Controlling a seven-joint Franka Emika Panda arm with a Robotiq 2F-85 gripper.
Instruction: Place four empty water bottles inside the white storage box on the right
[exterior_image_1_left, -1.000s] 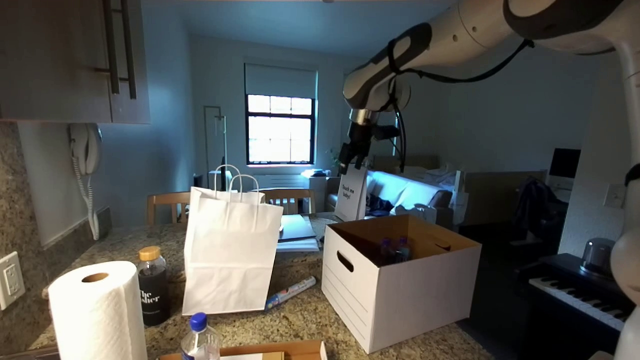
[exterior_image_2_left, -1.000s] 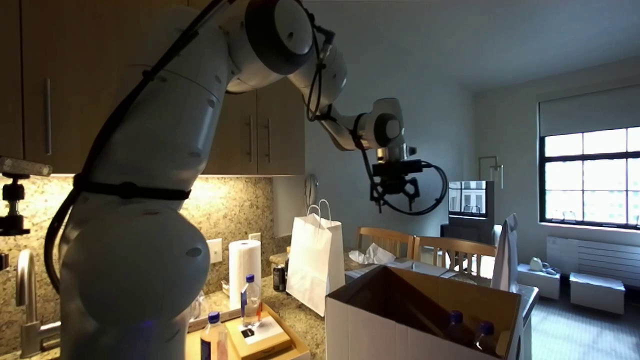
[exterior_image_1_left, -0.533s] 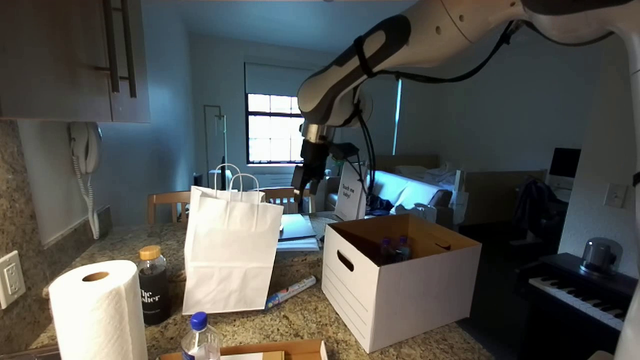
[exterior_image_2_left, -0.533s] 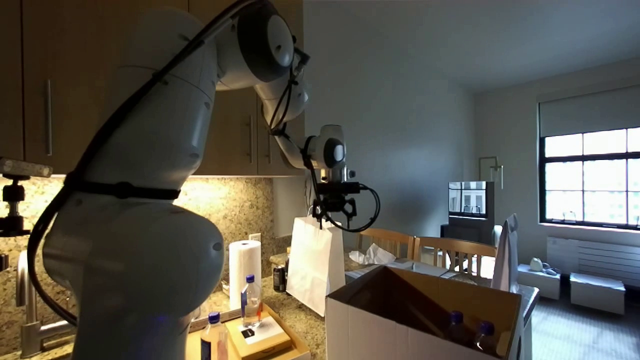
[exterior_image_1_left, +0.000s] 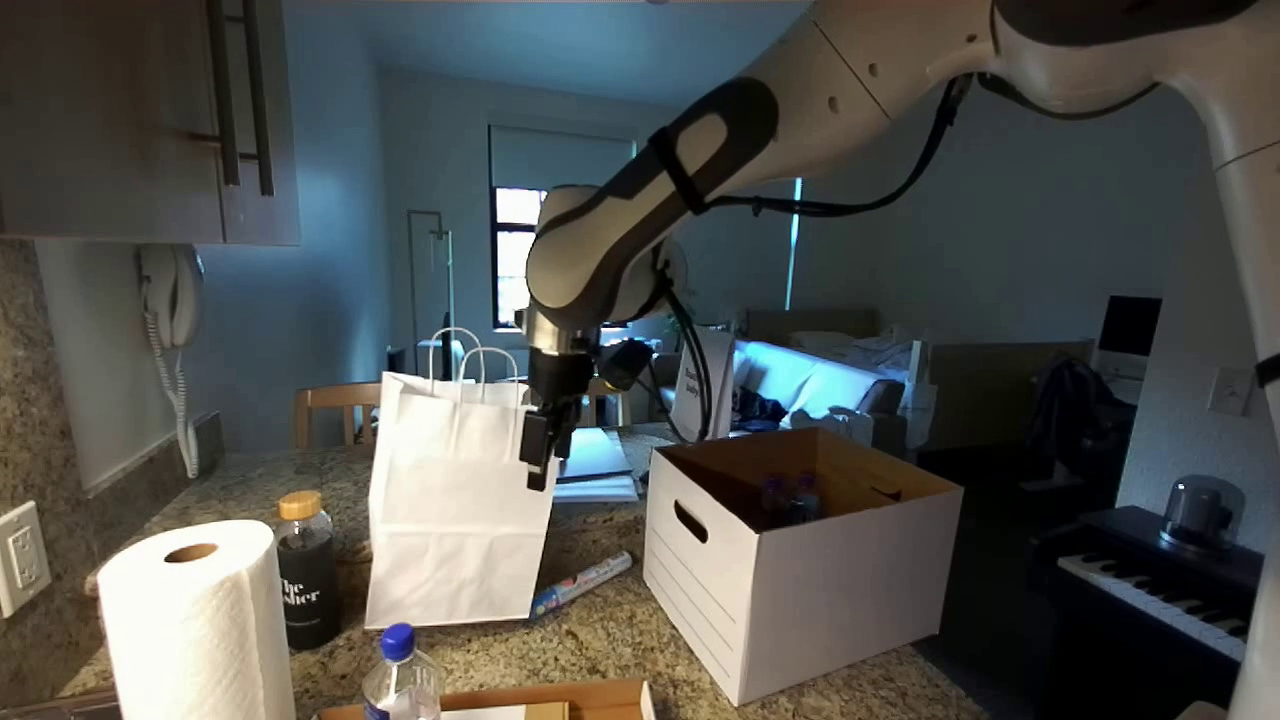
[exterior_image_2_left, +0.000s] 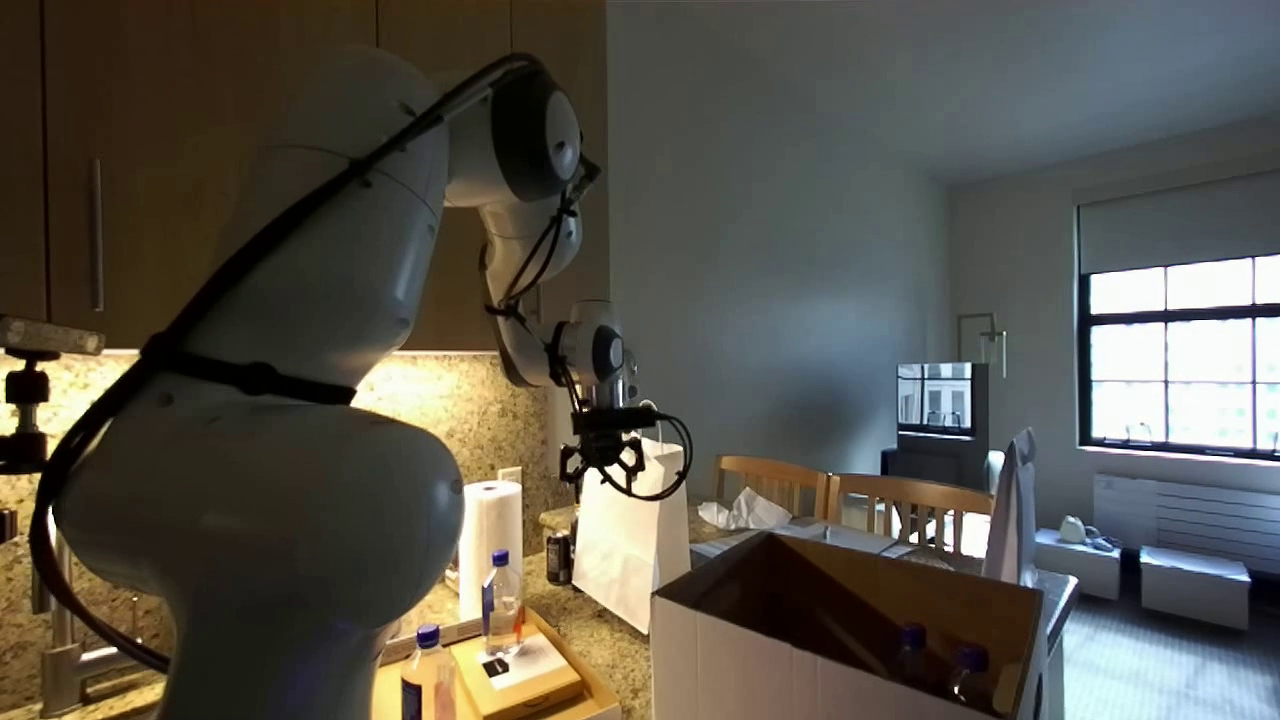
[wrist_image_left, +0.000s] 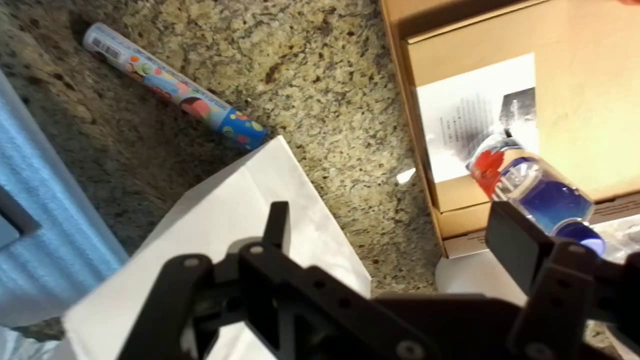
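The white storage box (exterior_image_1_left: 850, 600) stands on the counter, brown inside. Two blue-capped water bottles, one (exterior_image_2_left: 912, 655) beside another (exterior_image_2_left: 970, 680), are inside it near one end. Outside it, a water bottle (exterior_image_2_left: 502, 605) stands upright on a small carton (exterior_image_2_left: 520, 680) within a shallow cardboard tray (exterior_image_2_left: 595, 705). Another bottle (exterior_image_2_left: 428, 685) rises at the tray's near side, its base cut off. In the wrist view a bottle (wrist_image_left: 530, 185) shows beyond the right finger, apart from it. My gripper (wrist_image_left: 394, 220) is open, nothing between its pads, hanging in the air by the paper bag.
A tall white paper bag (exterior_image_1_left: 455, 540) stands close to the gripper. A printed tube (exterior_image_1_left: 583, 585) lies between bag and box. A paper towel roll (exterior_image_1_left: 195, 630) and a dark bottle with a wooden-coloured lid (exterior_image_1_left: 305, 580) stand left of the bag. A can (exterior_image_2_left: 559, 557) sits behind the tray.
My open gripper has come down and travelled across, from the side of the storage box to beside the paper bag. The bottles and the box have stayed put.
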